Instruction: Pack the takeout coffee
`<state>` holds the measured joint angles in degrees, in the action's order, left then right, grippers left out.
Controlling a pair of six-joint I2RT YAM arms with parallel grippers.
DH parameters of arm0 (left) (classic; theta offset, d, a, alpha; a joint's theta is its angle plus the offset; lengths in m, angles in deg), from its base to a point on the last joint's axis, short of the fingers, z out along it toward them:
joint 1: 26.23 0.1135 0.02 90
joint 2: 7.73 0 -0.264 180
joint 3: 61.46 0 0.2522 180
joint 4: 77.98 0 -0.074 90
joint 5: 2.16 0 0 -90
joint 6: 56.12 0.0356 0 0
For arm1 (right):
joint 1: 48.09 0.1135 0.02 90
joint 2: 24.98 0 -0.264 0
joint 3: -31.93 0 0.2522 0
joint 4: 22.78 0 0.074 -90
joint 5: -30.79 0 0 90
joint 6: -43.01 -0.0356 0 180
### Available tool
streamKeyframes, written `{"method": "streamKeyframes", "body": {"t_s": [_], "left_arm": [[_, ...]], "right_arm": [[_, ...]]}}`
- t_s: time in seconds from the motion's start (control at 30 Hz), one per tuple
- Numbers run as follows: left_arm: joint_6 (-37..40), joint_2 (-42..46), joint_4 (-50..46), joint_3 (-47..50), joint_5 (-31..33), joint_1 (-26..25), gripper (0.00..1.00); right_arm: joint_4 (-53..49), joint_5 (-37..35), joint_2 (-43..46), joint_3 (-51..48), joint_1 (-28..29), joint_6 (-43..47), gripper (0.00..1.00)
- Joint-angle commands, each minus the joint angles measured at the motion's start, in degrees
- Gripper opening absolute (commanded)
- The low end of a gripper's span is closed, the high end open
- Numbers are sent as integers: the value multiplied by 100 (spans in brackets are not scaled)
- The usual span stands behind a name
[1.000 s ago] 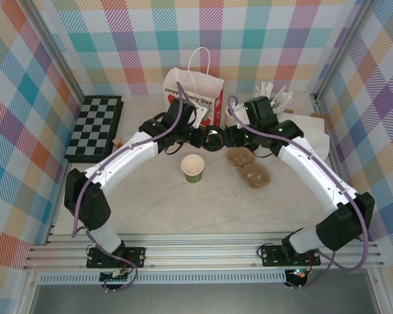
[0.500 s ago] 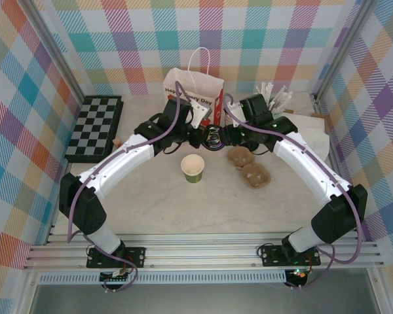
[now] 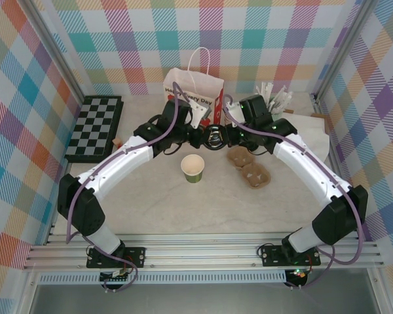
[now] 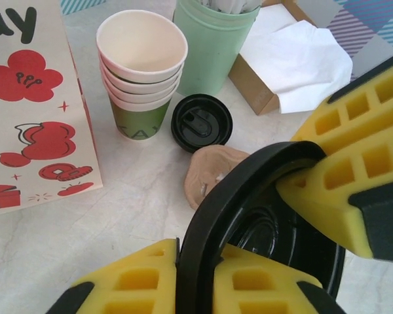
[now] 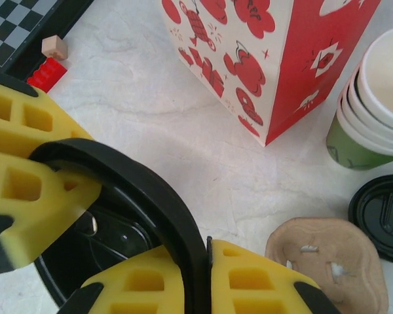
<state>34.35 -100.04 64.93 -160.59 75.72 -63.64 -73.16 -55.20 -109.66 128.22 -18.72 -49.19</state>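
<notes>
In front of the bag [image 3: 194, 88], left gripper [image 4: 196, 275] and right gripper [image 5: 206, 275] both pinch the lid [image 3: 214, 137] by its rim; cup [image 3: 192, 168] stands uncapped mid-table, so capping and bagging remain.

Plaid walls close this booth in on three sides: the back wall [image 3: 262, 39], the left wall [image 3: 16, 111] and the right wall [image 3: 380, 111], all checked in pink, teal, yellow, orange and purple on white. Silver posts [image 3: 56, 52] slant up at the back corners. The table [image 3: 183, 212] is pale and marbled, evenly lit, with soft shadows. Silver rails [image 3: 196, 248] line its near edge, with a grey surface [image 3: 203, 297] below.
</notes>
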Motion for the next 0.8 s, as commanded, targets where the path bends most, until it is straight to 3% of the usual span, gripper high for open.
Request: {"method": "streamKeyframes", "body": {"t_s": [0.0, 0.07, 0.17, 0.27, 0.4, 0.57, 0.67, 0.77], "left_arm": [[-353, 804, 265, 346, -392, 67, 41], [-634, 1288, 496, 763, -738, 268, 61], [-1266, 2047, 1063, 1434, -1063, 639, 79], [-2119, 2550, 1011, 1736, -980, 1151, 92], [-2800, 2560, 186, 1482, -1680, 1744, 98], [-2531, 2227, -1125, 592, -2160, 1807, 100], [-2218, 2020, -1676, 148, -2607, 1816, 100], [-2057, 1881, -1771, -50, -3524, 1825, 95]], "right_arm": [[809, -410, 493, -244, -10, 665, 0], [1390, -608, 720, -479, -19, 1319, 0], [2283, -172, 1004, -876, -3, 2626, 0], [3991, 399, 1410, -1655, 30, 3702, 0], [5201, 1045, 1560, -2097, 195, 5592, 0], [6255, 1330, 1526, -2324, 717, 8083, 0], [6817, 1771, 1521, -2418, 859, 8870, 0], [7016, 2271, 1648, -2355, 948, 8653, 0]]}}
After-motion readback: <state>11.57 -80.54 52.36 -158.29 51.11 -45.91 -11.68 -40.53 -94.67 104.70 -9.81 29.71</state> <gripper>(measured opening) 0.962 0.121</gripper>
